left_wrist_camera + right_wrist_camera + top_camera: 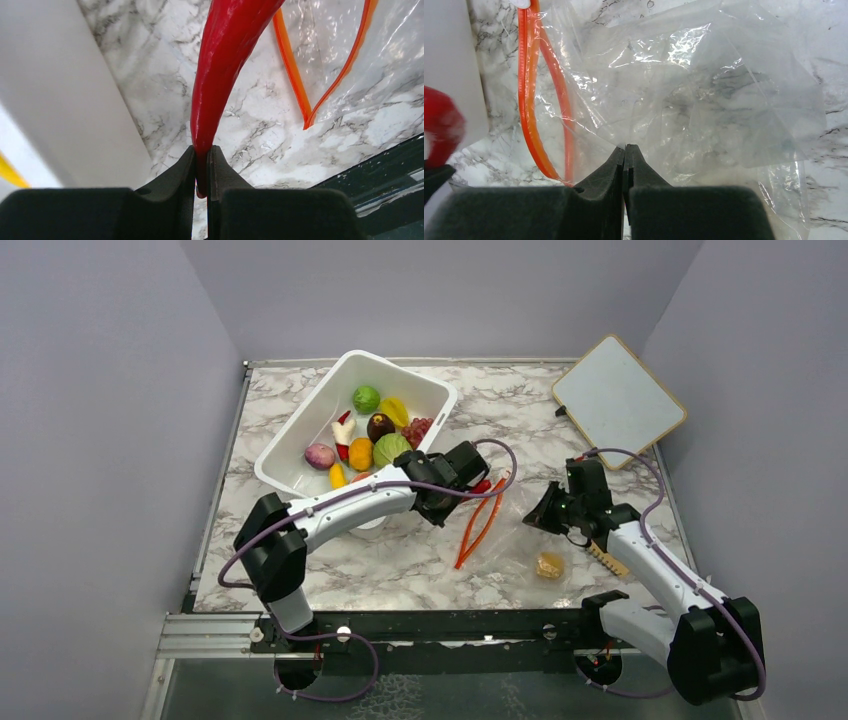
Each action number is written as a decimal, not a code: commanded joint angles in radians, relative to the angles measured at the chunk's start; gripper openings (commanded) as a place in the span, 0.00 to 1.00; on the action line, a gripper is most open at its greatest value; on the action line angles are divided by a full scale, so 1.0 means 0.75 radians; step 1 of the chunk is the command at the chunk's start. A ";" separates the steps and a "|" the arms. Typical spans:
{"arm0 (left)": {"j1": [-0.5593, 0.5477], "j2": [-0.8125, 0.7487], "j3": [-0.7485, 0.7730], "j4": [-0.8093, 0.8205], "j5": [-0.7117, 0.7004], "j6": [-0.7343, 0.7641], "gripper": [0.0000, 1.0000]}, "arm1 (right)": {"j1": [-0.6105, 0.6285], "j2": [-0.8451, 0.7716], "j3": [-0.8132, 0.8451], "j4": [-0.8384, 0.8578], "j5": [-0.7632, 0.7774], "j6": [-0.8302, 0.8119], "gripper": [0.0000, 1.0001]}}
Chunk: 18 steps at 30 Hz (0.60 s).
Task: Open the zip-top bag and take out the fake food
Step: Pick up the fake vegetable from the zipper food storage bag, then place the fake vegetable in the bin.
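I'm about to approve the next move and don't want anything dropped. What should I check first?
1. Left claw has a hold on the red pepper: ok, it is pinched at one tip.
2. Right claw is pinning the bag: ok, it is shut on the clear film.
3. Bag mouth is open: ok, the orange zip strip is spread apart.
4. Tub is close to the left claw: ok, it is right beside it.
5. Bag is emptied: not ok, a small yellowish piece appears to lie inside.
6. Pepper is fully clear of the bag: cannot tell, its far end is out of the wrist view.
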 commanded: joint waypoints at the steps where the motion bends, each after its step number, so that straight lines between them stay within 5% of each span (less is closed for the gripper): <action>1: 0.024 -0.093 0.090 0.017 -0.085 -0.028 0.00 | 0.002 -0.006 -0.017 0.015 0.004 0.013 0.01; 6: 0.104 -0.179 0.067 0.111 -0.016 -0.039 0.00 | 0.002 0.003 -0.018 0.020 -0.017 0.011 0.01; 18: 0.607 -0.271 0.010 0.237 0.352 -0.092 0.00 | 0.002 -0.016 -0.028 0.001 -0.043 0.025 0.01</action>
